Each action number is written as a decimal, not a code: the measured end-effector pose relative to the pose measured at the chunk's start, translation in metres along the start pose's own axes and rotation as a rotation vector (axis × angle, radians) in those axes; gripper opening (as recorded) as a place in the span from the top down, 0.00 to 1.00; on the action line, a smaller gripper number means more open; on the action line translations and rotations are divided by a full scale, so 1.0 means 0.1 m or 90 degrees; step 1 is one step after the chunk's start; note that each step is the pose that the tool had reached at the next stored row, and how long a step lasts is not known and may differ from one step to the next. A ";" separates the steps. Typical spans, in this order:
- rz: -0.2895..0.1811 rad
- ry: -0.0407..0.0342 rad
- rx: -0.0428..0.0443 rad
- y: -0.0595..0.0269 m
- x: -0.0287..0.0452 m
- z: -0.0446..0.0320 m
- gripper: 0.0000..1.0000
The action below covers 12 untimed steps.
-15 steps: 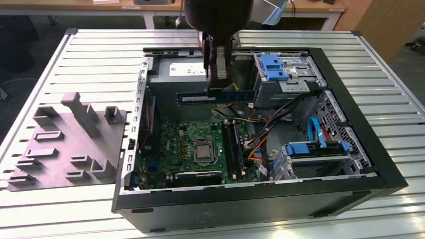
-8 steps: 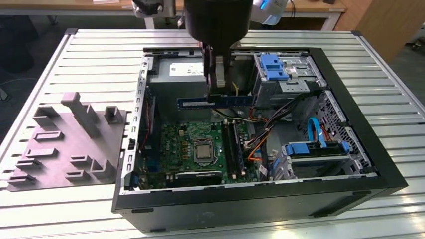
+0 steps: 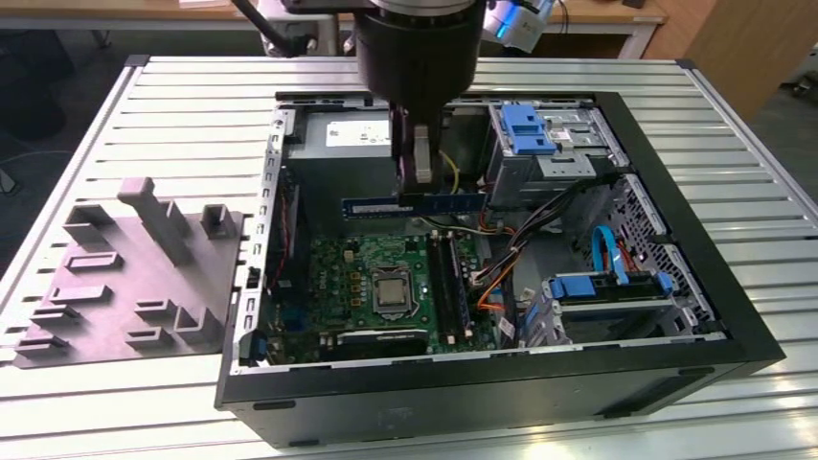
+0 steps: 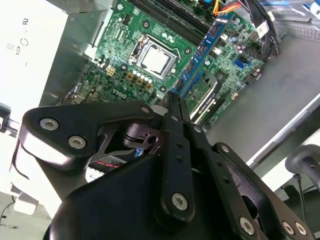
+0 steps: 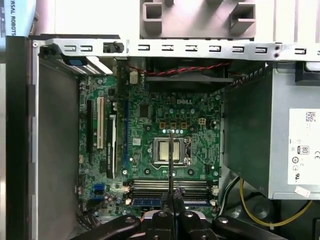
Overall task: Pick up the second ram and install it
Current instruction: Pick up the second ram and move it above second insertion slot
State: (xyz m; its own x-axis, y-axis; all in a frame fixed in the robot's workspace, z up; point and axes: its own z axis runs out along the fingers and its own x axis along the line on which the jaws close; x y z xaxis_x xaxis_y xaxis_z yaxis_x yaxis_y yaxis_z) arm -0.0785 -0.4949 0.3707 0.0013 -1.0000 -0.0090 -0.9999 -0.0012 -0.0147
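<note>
Memory like the second ram (image 3: 454, 203) is light, stiff and easily damaged by bending, so its flat faces near mid-length seem the safest hold, and the end effector (image 3: 422, 195) is clamped on it there. The arm (image 3: 416, 48) points straight down into the open computer case (image 3: 511, 393), holding the stick level above the motherboard (image 3: 345, 278), near the black slot rails (image 3: 445, 278).

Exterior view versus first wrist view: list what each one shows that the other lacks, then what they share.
Exterior view: the blue drive cages and the arm's dark wrist. First wrist view: the white and black expansion slots and a red-and-black twisted wire. Shared: the motherboard with its processor socket, the grey tray, and the gripper shut on the second ram inside the case.
</note>
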 end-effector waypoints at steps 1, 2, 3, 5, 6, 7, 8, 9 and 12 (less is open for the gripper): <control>0.000 -0.0030 0.0001 0.000 0.000 0.010 0.89; 0.000 -0.0060 0.0001 0.000 0.000 0.022 0.89; 0.000 -0.0092 0.0002 0.001 0.000 0.033 0.89; 0.000 -0.0164 0.0003 0.001 0.000 0.051 0.89; 0.000 -0.0200 0.0003 0.001 0.000 0.060 0.89; 0.000 -0.0234 0.0004 0.001 0.000 0.072 0.89; 0.000 -0.0258 0.0004 0.002 0.000 0.086 0.89; 0.000 -0.0275 0.0004 0.002 0.000 0.101 0.89; 0.000 -0.0304 0.0003 0.003 0.001 0.156 0.89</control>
State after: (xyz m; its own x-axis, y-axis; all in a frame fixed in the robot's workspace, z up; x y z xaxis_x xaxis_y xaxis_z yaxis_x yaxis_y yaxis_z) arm -0.0785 -0.4948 0.3551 0.0013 -0.9984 -0.0567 -0.9999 -0.0004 -0.0152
